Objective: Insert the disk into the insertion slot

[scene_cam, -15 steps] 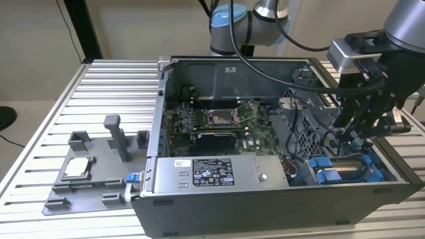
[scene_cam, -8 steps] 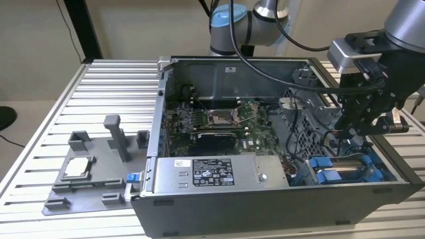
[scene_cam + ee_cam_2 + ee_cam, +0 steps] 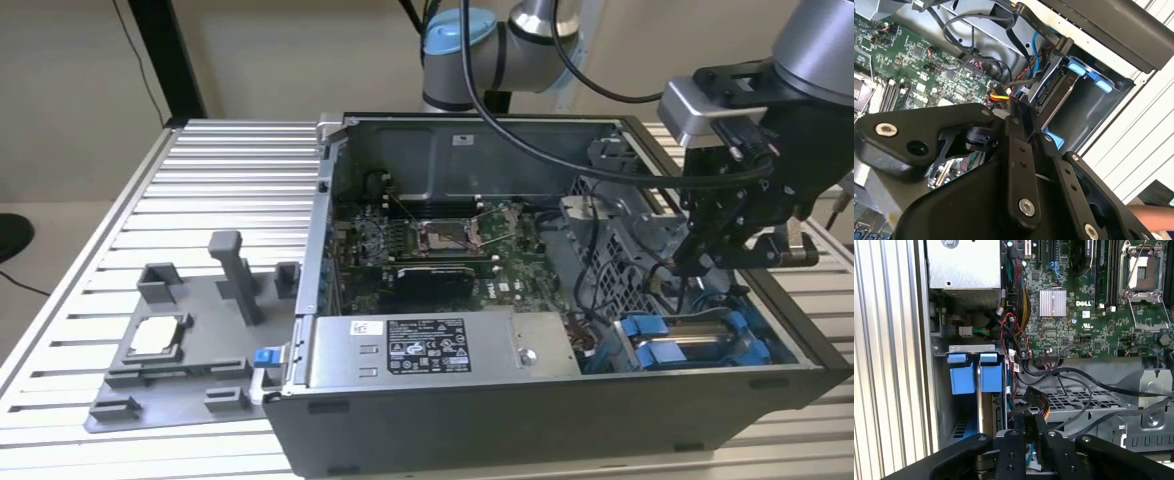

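Note:
The insertion slot (image 3: 694,340) is the dark grey drive bay with blue tabs at the case's front corner, on the exterior view's right. The disk (image 3: 1056,97) stands on edge inside it, its dark side and blue carrier tab showing beside an empty grey compartment. In the first wrist view the disk (image 3: 996,412) sits below the two blue tabs of the slot (image 3: 961,380). My gripper (image 3: 694,265) hangs just above the bay with its black fingers together and nothing visible between them. It also shows in both wrist views (image 3: 1014,107) (image 3: 1030,422), close to a bundle of cables.
A long grey box with a sticker (image 3: 427,345) lies along the case front. The processor socket (image 3: 441,235) sits mid-board. Black cables (image 3: 1064,380) cross beside the bay. A grey fixture tray with a small silver chip (image 3: 154,335) lies on the ribbed table at the exterior view's left.

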`<action>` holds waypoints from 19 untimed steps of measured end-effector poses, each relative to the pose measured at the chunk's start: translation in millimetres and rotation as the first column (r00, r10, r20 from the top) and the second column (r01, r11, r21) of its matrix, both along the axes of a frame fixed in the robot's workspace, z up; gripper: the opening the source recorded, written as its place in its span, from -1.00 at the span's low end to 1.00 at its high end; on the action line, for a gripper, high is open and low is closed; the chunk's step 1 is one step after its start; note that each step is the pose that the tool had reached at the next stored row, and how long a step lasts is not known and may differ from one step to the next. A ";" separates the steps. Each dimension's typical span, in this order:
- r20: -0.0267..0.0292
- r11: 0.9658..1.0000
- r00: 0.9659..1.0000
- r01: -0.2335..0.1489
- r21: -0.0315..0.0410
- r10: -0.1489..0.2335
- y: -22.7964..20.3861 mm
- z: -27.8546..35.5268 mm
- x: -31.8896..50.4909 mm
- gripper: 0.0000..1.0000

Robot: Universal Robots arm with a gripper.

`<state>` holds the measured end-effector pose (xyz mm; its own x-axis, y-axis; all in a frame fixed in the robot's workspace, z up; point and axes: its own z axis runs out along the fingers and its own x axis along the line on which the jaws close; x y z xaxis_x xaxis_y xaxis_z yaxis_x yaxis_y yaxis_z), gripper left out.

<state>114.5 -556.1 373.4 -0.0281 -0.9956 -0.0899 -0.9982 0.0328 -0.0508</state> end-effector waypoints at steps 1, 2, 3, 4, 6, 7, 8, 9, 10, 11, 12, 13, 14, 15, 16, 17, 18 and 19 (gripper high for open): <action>0.000 1.000 1.000 0.000 0.000 0.000 0.0 0.0 0.0 -1.00; 0.000 1.000 1.000 0.000 0.000 0.000 0.0 0.0 0.0 -1.00; 0.000 1.000 1.000 0.000 0.000 0.000 0.0 0.0 0.0 -1.00; 0.000 1.000 1.000 0.000 0.000 0.000 0.0 0.0 0.0 -1.00; 0.000 1.000 1.000 0.000 0.000 0.000 0.0 0.0 0.0 -1.00; 0.000 1.000 1.000 0.000 0.000 0.000 0.0 0.0 0.0 -1.00; 0.000 1.000 1.000 0.000 0.000 0.000 0.0 0.0 0.0 -1.00; 0.000 1.000 1.000 0.000 0.000 0.000 0.0 0.0 0.0 -1.00; 0.000 1.000 1.000 0.000 0.000 0.000 0.0 0.0 0.0 -1.00; 0.000 1.000 1.000 0.000 0.000 0.000 0.0 0.0 0.3 -1.00; 0.000 1.000 1.000 0.000 0.000 0.000 0.0 0.1 1.2 -1.00; -0.001 1.000 1.000 0.000 0.000 0.000 -0.1 0.1 2.7 -1.00; -0.002 1.000 1.000 0.000 0.000 0.000 -0.1 0.0 4.7 -1.00; -0.003 1.000 1.000 0.000 0.000 0.000 -0.3 -0.1 7.1 -1.00; -0.005 1.000 1.000 0.000 0.000 0.000 -0.9 -0.2 9.8 -1.00; -0.007 1.000 1.000 0.000 0.000 0.000 -1.9 -0.4 11.7 -1.00; -0.009 1.000 1.000 0.000 0.000 0.000 -3.1 -0.9 13.2 -1.00; -0.013 1.000 1.000 0.000 0.000 0.000 -4.5 -1.4 14.7 -1.00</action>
<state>129.1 -560.5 372.0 -0.0292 -0.9956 -0.0895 -0.9987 0.0327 -0.0379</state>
